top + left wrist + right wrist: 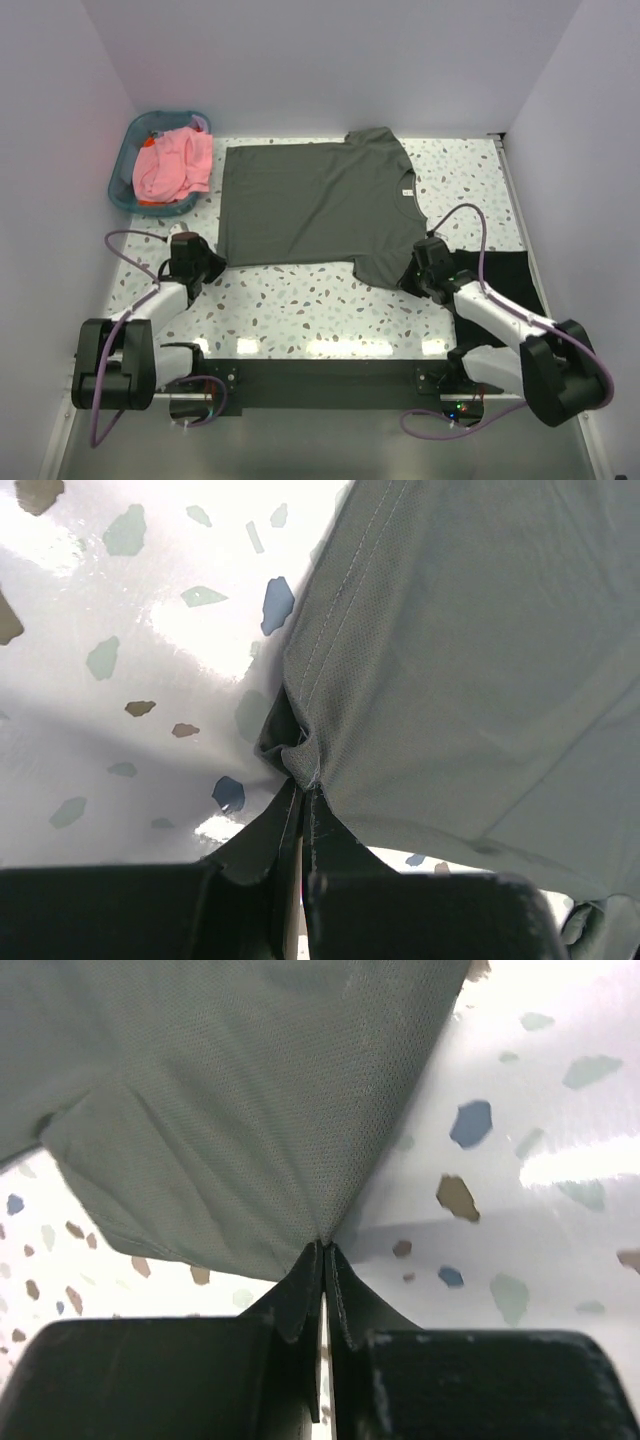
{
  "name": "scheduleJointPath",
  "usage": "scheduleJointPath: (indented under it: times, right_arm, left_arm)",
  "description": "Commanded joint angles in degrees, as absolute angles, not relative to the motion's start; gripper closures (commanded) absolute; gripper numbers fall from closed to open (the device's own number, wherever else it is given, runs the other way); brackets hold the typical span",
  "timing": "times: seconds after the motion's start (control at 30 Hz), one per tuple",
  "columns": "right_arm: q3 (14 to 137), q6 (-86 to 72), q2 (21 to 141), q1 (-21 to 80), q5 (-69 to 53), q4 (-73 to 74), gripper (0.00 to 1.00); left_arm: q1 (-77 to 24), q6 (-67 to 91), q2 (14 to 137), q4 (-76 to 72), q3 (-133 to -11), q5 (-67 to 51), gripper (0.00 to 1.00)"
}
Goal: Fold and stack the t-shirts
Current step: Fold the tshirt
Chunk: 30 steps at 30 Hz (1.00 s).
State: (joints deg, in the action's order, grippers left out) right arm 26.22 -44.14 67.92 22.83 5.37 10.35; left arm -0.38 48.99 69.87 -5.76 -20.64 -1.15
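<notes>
The dark olive-grey cloth t-shirt lies flat mid-frame on the speckled tabletop. My left tool pinches its lower-left hem corner, my right tool its lower-right sleeve edge, both clenched on cloth, so I judge the lower edge can lift evenly for folding.

Three t-shirts, one basket, two grippers

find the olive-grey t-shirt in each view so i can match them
Top external: olive-grey t-shirt spread flat mid-table.
Left wrist: fills the right side, corner pinched in the left gripper.
Right wrist: fills the upper left, edge pinched in the right gripper.
Shared landmark: the speckled tabletop.
</notes>
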Motion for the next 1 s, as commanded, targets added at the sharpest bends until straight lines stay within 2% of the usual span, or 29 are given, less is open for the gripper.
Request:
scheduleJointPath:
  times: [0.0,0.23,0.4,0.53,0.73,0.97]
  right_arm:
    - [25.4,-44.0,59.8,23.0,6.3,16.8,1.00]
    - [24.6,-43.9,42.0,23.0,3.8,31.8,1.00]
    - [26.5,-43.6,39.4,23.0,2.9,35.3,1.00]
    - [31.7,-41.5,45.9,22.9,3.9,31.7,1.00]
    - [43.0,-37.2,63.0,22.3,5.1,25.8,1.00]
    - [51.8,-35.7,76.8,17.2,1.5,20.7,1.00]
  left_arm:
    - [-0.3,50.2,64.9,-2.4,-19.9,2.3,1.00]
    - [-0.3,52.6,56.5,8.3,-17.9,7.1,1.00]
    - [-0.3,52.4,53.7,10.4,-18.1,7.6,1.00]
    - [-0.3,52.3,56.9,8.0,-21.6,6.6,1.00]
    - [-0.3,52.2,68.2,6.4,-32.0,5.0,1.00]
    - [-0.3,54.0,80.2,4.3,-41.8,3.7,1.00]
